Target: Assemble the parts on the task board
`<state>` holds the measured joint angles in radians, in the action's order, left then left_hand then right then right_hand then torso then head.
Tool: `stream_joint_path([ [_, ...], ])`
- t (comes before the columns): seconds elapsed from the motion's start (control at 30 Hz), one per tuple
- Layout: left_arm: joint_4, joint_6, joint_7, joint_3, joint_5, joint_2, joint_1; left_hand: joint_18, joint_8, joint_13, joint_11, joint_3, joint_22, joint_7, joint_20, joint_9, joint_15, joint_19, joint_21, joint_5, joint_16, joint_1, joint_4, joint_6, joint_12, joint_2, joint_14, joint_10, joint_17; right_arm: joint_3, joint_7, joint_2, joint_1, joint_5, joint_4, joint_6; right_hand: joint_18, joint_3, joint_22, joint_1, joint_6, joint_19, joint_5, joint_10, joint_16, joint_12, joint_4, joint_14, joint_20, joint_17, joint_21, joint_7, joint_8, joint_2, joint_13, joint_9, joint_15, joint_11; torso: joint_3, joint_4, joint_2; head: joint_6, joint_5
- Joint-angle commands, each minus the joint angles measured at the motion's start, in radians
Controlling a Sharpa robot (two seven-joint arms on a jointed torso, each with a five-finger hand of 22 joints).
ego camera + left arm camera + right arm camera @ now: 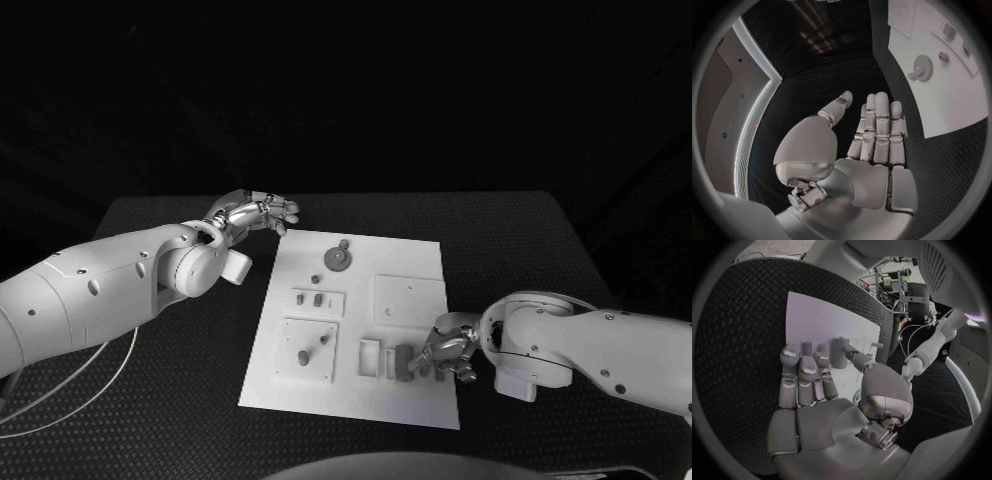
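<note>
Hovering over the near right corner of the white board, the right hand pinched a small grey peg upright between thumb and fingers, beside the parts standing in the board's near slots. The left hand hovered off the board's far left corner, fingers straight and apart, holding nothing, near the gear.

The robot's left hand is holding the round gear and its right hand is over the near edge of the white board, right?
Not quite. The left hand holds nothing; the left wrist view shows the gear lying on the task board, apart from it. The right hand is over the board's near edge.
</note>
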<state>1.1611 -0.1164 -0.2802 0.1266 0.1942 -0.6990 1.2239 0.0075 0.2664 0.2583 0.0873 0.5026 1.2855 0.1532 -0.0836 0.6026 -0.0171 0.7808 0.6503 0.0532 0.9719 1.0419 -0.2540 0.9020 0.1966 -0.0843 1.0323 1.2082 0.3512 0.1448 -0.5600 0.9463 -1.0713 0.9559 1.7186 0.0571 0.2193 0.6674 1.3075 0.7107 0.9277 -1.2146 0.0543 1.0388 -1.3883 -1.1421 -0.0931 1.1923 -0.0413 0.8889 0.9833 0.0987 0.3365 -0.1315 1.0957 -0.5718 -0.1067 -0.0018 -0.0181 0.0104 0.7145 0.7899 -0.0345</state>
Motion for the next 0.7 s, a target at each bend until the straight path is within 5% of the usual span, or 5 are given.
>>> stream_joint_path([
  [0.03, 0.003, 0.015, -0.006, -0.001, -0.006, 0.002, 0.001, -0.002, -0.007, 0.000, 0.000, 0.000, 0.001, 0.002, -0.025, 0.002, 0.007, -0.002, -0.006, 0.000, -0.006, -0.008, 0.008, -0.002, 0.007, -0.004, -0.003, -0.007, 0.001, 0.000, 0.014, -0.014, 0.001, 0.028, -0.006, -0.036, 0.042, 0.000, 0.016, -0.009, 0.018, 0.007, -0.006, 0.007, 0.005, 0.004, -0.006, 0.006, 0.002, 0.002, 0.004, 0.011, -0.006, -0.003, 0.002, 0.002, 0.000, 0.001, 0.0000, 0.0000, 0.000, 0.002, 0.000],
  [0.43, 0.003, 0.017, -0.002, -0.001, -0.006, 0.001, 0.001, -0.002, -0.007, 0.000, 0.000, 0.000, 0.002, 0.003, -0.025, 0.002, 0.007, -0.002, -0.006, 0.000, -0.006, -0.009, 0.009, -0.002, 0.007, -0.004, -0.003, -0.007, 0.002, 0.000, 0.018, -0.031, 0.001, 0.028, -0.010, -0.077, 0.042, 0.004, 0.011, -0.035, 0.015, 0.009, -0.006, 0.004, 0.013, 0.010, 0.001, 0.007, 0.003, 0.009, 0.005, 0.013, -0.014, -0.048, 0.006, 0.005, 0.002, 0.003, -0.0011, 0.0004, 0.000, 0.002, 0.000],
  [0.7, 0.004, 0.017, -0.002, -0.001, -0.006, 0.002, 0.001, -0.002, -0.007, 0.000, 0.000, -0.001, 0.002, 0.003, -0.025, 0.002, 0.007, -0.002, -0.007, 0.000, -0.006, -0.010, 0.010, -0.003, 0.007, -0.005, -0.003, -0.008, 0.002, 0.000, 0.011, -0.055, 0.001, 0.015, -0.030, -0.065, 0.042, 0.008, 0.010, -0.040, 0.012, 0.009, -0.006, 0.004, 0.016, 0.011, 0.006, 0.007, 0.002, 0.012, 0.005, 0.014, -0.017, -0.055, 0.008, 0.005, 0.003, 0.004, -0.0009, 0.0003, 0.000, 0.002, 0.001],
])
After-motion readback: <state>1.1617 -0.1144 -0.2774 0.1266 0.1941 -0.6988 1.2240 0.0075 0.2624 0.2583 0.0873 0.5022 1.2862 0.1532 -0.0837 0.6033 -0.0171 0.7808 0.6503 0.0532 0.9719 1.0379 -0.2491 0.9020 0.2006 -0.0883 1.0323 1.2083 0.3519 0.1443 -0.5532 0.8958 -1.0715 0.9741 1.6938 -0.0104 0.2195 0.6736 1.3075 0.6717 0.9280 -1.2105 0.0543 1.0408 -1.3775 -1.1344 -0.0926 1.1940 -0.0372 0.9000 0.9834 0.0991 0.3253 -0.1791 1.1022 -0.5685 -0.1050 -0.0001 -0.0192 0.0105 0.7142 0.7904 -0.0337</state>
